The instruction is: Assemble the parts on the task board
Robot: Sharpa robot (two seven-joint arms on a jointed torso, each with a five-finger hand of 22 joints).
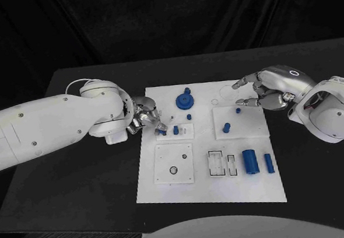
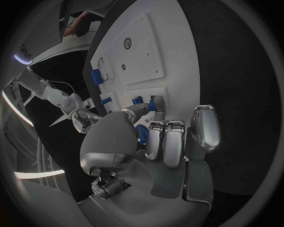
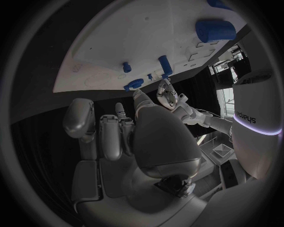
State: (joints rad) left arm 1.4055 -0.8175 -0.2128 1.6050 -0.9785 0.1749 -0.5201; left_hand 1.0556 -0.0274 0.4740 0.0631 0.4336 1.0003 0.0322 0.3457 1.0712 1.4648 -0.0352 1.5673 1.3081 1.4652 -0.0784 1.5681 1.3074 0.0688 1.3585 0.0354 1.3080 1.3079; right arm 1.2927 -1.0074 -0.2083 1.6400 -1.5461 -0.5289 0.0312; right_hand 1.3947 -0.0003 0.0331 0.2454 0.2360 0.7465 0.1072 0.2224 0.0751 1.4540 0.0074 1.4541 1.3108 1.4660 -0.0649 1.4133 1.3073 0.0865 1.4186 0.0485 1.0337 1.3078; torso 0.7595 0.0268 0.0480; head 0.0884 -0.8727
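The board point(image 1: 209, 167) lies flat in the middle of the black desk point(image 1: 78, 183), between the two hands. The left hand point(image 1: 144, 117) is at the board's left edge, its fingers curled down over a small blue peg point(image 1: 176, 129) standing in a raised white block; whether it actually grips the peg or only touches it cannot be told. Just beyond that hand stands a blue gear point(image 1: 186, 100). The right hand point(image 1: 262, 91) hovers over the board's opposite edge, fingers bent inward, with nothing plainly held; a small blue pin point(image 1: 238, 111) stands just beside its fingertips, and a short blue peg point(image 1: 226, 127) sits a little further in. Two blue cylinders point(image 1: 251, 161) lie side by side on the board, well apart from both hands.
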